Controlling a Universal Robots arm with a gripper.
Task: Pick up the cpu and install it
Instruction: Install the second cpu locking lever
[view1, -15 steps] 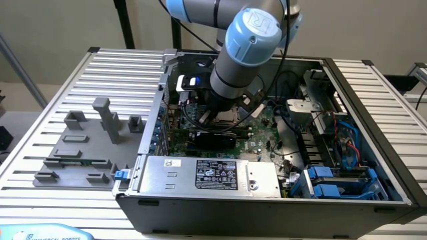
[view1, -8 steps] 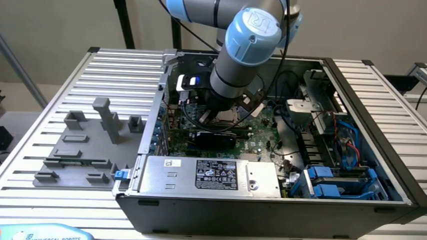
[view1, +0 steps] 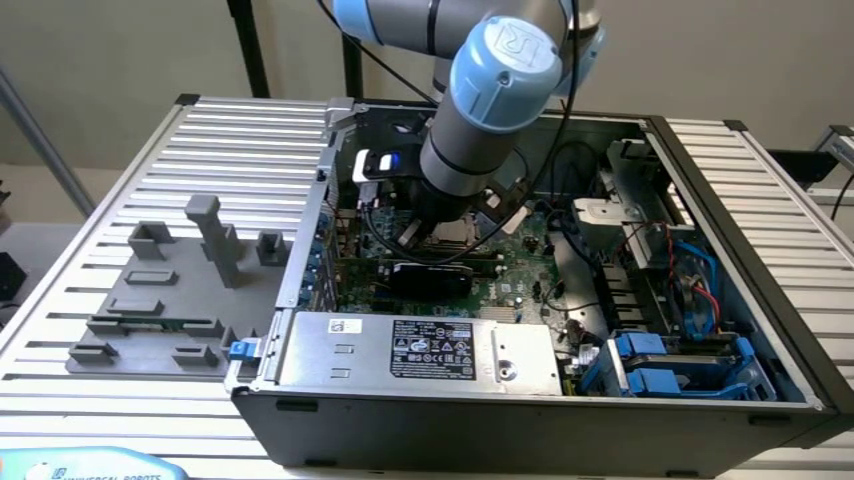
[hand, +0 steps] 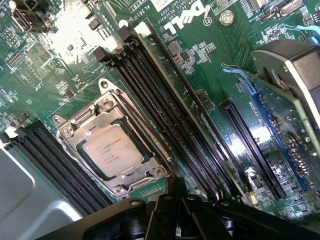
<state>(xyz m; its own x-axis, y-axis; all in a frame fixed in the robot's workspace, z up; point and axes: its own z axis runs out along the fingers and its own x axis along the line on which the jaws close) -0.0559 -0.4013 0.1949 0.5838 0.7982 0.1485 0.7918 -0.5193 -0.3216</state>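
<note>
Gripper (hand: 172, 212): dark body just above the motherboard; its fingers are closed.
CPU (hand: 111, 149): lies flat in the metal socket frame (hand: 87, 125), silver top up, nothing gripping it.
Memory slots (hand: 165, 110): black rows beside the socket.
Arm (view1: 487, 100): reaches down into the open computer case (view1: 747, 250).
Grey tray (view1: 147, 300): on the table at the exterior view's left, well apart.

Your arm (view1: 487, 100) reaches in from the far side and bends steeply downward; its blue-capped wrist joint sits uppermost; the tool (view1: 447, 215) points down at a slant, its dark body low in the wrist view.
</note>
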